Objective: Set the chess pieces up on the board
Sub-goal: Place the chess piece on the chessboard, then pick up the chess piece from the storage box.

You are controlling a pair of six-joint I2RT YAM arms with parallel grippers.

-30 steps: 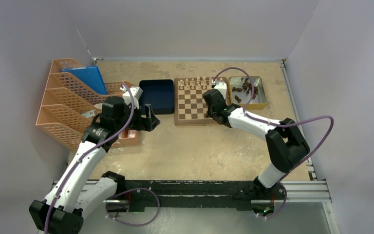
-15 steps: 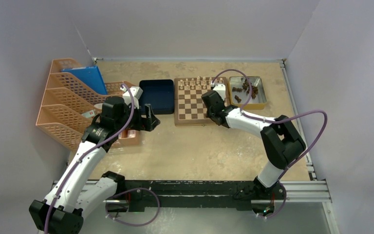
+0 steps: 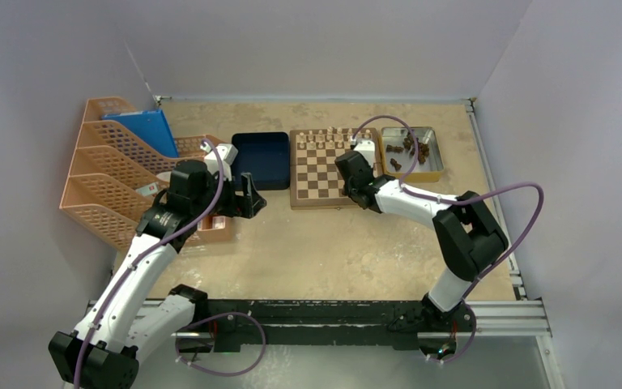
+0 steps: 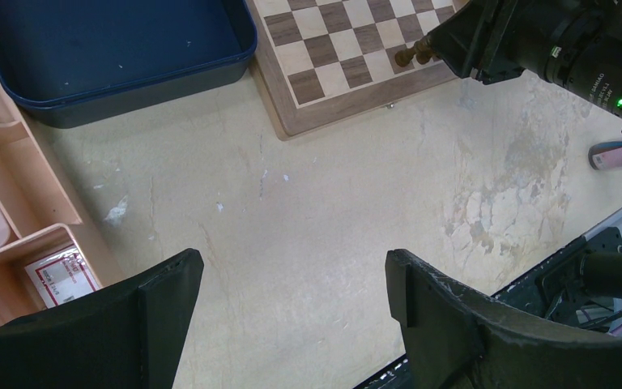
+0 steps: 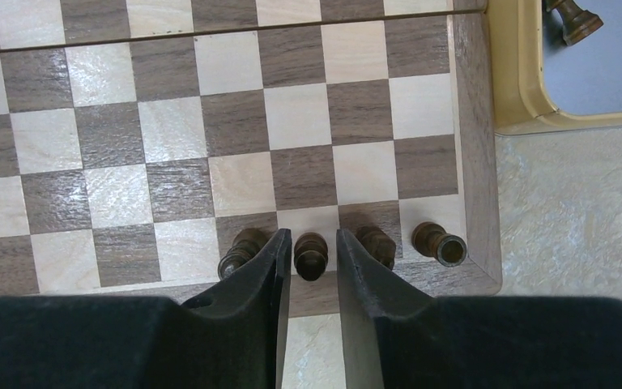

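Right gripper [image 5: 313,243]: slightly spread, straddling a dark chess piece [image 5: 310,255] that stands in the board's [image 5: 170,162] near-edge row, three more alongside. Arm shifted slightly left since a second ago. Left gripper [image 4: 291,263]: spread wide above the surface [image 4: 308,203].

My right gripper [image 5: 311,239] is low in the near row of the chequered wooden chessboard [image 5: 470,162]. One of the tiny dark brown wooden chessmen [image 5: 439,243] stands between my fingers, one just outside each. Squares ahead lie bare. Rightward, a yellow-rimmed metal tray [image 5: 526,81] blocks.
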